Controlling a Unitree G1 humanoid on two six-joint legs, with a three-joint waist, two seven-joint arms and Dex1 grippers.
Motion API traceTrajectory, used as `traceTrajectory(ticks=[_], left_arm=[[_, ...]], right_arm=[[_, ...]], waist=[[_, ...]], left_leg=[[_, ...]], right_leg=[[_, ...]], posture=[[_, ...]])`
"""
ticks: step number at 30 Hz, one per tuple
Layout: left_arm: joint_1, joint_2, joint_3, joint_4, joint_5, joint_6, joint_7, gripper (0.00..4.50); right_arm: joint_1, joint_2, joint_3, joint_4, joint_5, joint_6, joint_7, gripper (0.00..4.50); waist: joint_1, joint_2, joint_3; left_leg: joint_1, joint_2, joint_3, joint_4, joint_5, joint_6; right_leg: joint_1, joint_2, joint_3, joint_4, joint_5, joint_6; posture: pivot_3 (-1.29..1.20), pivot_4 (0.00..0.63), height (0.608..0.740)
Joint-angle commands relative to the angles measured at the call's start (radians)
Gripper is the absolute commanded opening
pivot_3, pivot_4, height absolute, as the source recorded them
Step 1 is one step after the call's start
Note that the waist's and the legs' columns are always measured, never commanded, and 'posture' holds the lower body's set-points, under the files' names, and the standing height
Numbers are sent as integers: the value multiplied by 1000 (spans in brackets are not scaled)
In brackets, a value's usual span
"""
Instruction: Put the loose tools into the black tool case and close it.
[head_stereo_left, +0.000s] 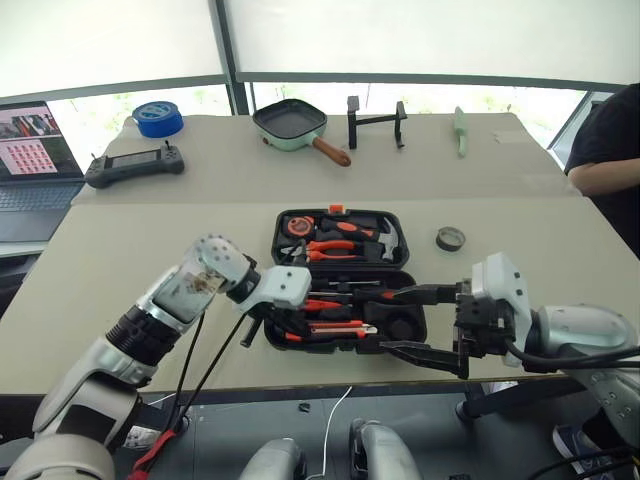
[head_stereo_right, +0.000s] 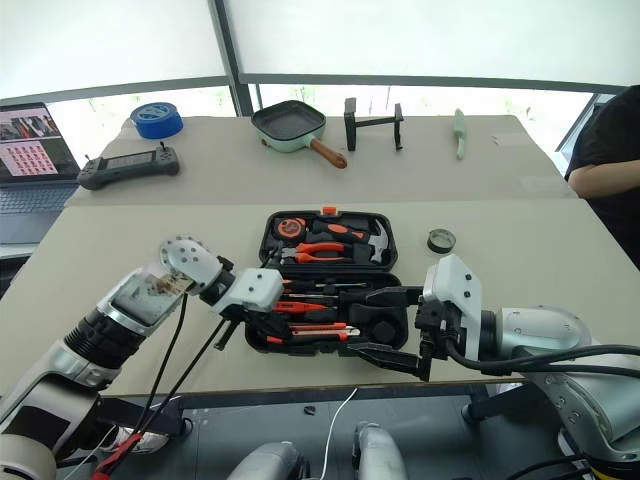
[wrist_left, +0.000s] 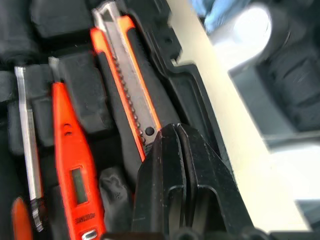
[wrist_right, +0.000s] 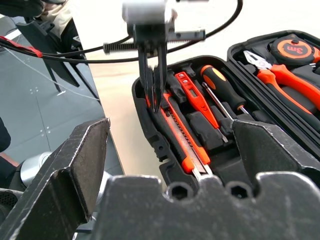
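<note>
Left hand (wrist_right: 154, 102) pinched empty over utility knife (wrist_right: 182, 142) in black tool case (head_stereo_left: 415, 325); right hand (head_stereo_left: 425, 322) wide.

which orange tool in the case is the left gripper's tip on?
The utility knife, in the slot along the case's front edge. The shut left gripper presses its rear end; the tester pen lies one slot inward, untouched.

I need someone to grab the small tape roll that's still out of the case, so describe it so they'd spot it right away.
Find the open black tool case in the middle of the near table. Just off its right side, alone on the bare tabletop, lies the small dark tape roll. It is a flat ring, far smaller and duller than the big blue tape roll on the far table.
</note>
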Motion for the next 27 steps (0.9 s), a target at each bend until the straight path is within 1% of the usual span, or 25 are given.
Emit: traceTrajectory(ticks=[1, 5, 6, 9, 11, 12, 13, 15, 16, 17, 18, 19, 20, 21, 22, 23, 27], left_arm=[[69, 18, -63, 12, 108, -74, 36, 85], [64, -2, -47, 43, 134, -95, 77, 85], [53, -11, -31, 47, 122, -79, 84, 85], [16, -18, 68, 32, 25, 25, 79, 85], [8, -13, 159, 4, -91, 121, 56, 614], [9, -4, 208, -21, -164, 177, 33, 767], [8, 7, 249, -44, -224, 234, 17, 1127], [5, 29, 331, -79, -316, 307, 8, 1703], [6, 41, 366, -93, -346, 330, 12, 2148], [6, 50, 394, -106, -370, 347, 20, 2387], [8, 56, 415, -119, -390, 361, 28, 2811], [11, 64, 438, -135, -413, 377, 33, 3125], [13, 67, 457, -148, -433, 387, 40, 3506], [17, 71, 476, -162, -453, 399, 51, 3752], [20, 72, 492, -175, -469, 407, 62, 4180], [23, 73, 503, -187, -483, 413, 72, 4479], [38, 62, 552, -246, -537, 449, 154, 4479]], right_arm=[[1, 8, -19, -21, 8, -18, -14, 4500], [16, 6, -27, -20, -1, -22, -16, 4500], [26, 3, -33, -18, -13, -28, -18, 4500], [53, -10, -87, 19, -41, -30, -39, 4500], [68, -28, -132, 69, -66, -34, -35, 4500], [65, -38, -147, 107, -84, -34, -39, 4500], [55, -45, -157, 150, -101, -37, -46, 4500], [14, -69, -155, 263, -151, -56, -47, 4500], [-20, -86, -135, 329, -189, -80, -38, 4500], [-55, -99, -111, 389, -224, -103, -24, 4500], [-93, -107, -85, 444, -253, -123, -8, 4500], [-152, -109, -44, 513, -289, -145, 6, 4500], [-210, -107, -4, 580, -325, -165, 16, 4500], [-281, -95, 50, 661, -374, -191, 25, 4500], [-345, -83, 99, 734, -422, -219, 35, 4500], [-400, -70, 142, 800, -465, -245, 47, 4500], [-644, 38, 317, 1146, -665, -381, 48, 4500]], waist=[[3, 1, -1], [9, 1, -5], [13, 1, -6], [21, 1, -6], [18, 1, -5], [15, 0, -5], [14, 0, -5], [7, 0, -5], [2, 0, -5], [-3, 0, -5], [-9, 0, -5], [-13, 0, -5], [-17, 0, -5], [-21, 1, -4], [-25, 1, -4], [-28, 1, -4], [-34, 1, -4]], left_leg=[[2, 0, 0, 0, -1, 1], [6, 0, -1, 0, -2, 3], [7, 0, -1, 0, -2, 4], [6, 0, -1, 0, -2, 4], [5, -1, 0, 1, -2, 4], [3, -1, 0, 1, -2, 4], [2, -1, 0, 1, -2, 4], [2, 0, 0, 1, -2, 3], [1, 0, 0, 1, -1, 2], [1, -1, 0, 1, -1, 2], [0, -1, 1, 1, -1, 2], [0, -1, 2, 1, -1, 2], [0, -1, 2, 1, -1, 2], [0, -1, 2, 1, -1, 2], [0, -1, 2, 1, -1, 2], [1, -1, 3, 1, -1, 2], [0, 0, 2, 0, -1, 1]], right_leg=[[2, 0, 0, 0, 0, 1], [7, 0, 0, -1, -2, 4], [7, 0, 0, 0, -2, 4], [7, 0, 0, 0, -2, 4], [6, 0, 0, 0, -1, 5], [5, 0, 0, 1, -1, 5], [3, 1, 0, 1, -1, 5], [1, 1, 0, 2, -1, 4], [0, 1, 0, 1, -1, 4], [-1, 1, 0, 1, -1, 4], [-2, 1, 0, 1, -1, 4], [-2, 1, 0, 1, -1, 4], [-2, 1, 0, 1, -1, 4], [-2, 1, 1, 1, -1, 4], [-2, 0, 1, 0, -1, 4], [-2, 0, 2, 0, -1, 4], [-2, 0, 2, 1, -2, 3]], posture=[[0, 150, 740], [0, 150, 740], [0, 150, 740], [0, 150, 740], [0, 150, 740], [0, 150, 740], [0, 150, 740], [0, 150, 740], [0, 150, 740], [0, 150, 740], [0, 150, 740], [0, 150, 740], [0, 150, 740], [0, 150, 740], [0, 150, 740], [0, 150, 740], [0, 150, 740]])
